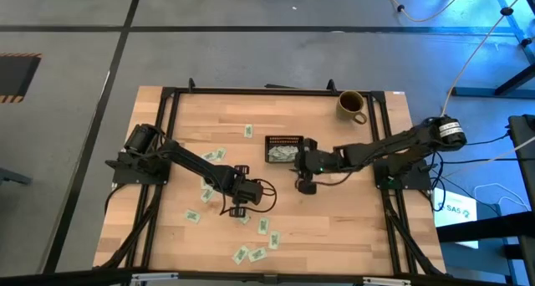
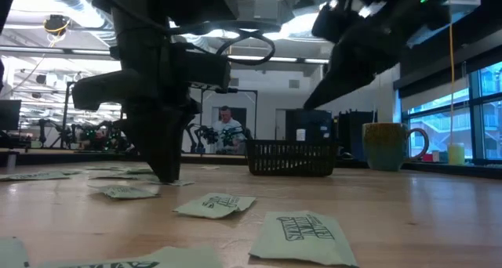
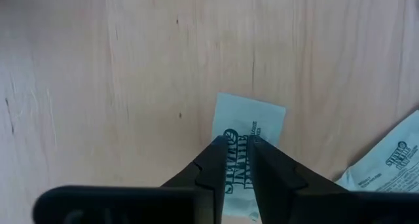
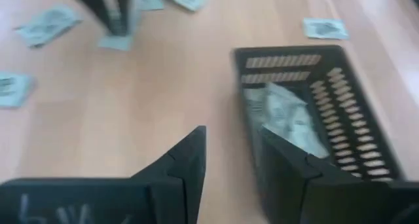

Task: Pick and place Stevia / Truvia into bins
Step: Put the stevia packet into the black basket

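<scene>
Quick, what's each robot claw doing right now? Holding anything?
Left gripper: down on a sweetener packet, fingers straddling it; grip cannot be told.
Right gripper: open, empty, beside the black tray.

Left arm: yours reaches in from the table's left edge toward its middle, wrist bent down, left pincer [image 3: 234, 162] tips at the table top, fingers nearly together with a narrow gap.
Right arm: stretched in from the right, right pincer [image 4: 236, 162] raised, fingers partly open.

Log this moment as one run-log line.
left claw: down on pale green paper sweetener packet on table | right claw: open, empty, beside black slotted tray | packets in tray
</scene>
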`<state>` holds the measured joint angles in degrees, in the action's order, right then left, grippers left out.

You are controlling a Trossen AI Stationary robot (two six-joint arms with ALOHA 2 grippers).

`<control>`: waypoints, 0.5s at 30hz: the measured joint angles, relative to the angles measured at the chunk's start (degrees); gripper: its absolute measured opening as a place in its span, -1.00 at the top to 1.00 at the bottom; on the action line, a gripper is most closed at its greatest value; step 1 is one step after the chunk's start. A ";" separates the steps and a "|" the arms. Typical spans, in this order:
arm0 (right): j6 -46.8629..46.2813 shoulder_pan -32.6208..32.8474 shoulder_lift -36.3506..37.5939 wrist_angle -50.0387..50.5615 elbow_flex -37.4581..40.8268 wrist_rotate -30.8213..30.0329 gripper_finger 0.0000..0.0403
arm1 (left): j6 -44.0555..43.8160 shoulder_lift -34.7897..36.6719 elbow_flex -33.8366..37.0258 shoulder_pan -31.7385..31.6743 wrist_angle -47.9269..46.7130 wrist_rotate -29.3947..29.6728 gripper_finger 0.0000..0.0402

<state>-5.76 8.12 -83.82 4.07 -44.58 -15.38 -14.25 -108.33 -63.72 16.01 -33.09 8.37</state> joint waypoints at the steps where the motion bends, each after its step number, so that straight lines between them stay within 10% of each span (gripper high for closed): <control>1: -0.22 1.03 0.46 0.75 0.00 0.01 0.35 | -0.01 0.00 0.01 0.00 0.03 -0.08 0.74; 15: -9.26 13.29 17.69 6.61 9.08 -10.45 0.35 | 4.92 1.87 -0.73 -0.09 -0.49 0.15 0.98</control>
<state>-15.02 21.40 -66.13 10.68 -35.49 -25.82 -9.33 -106.46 -64.44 15.92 -33.58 8.51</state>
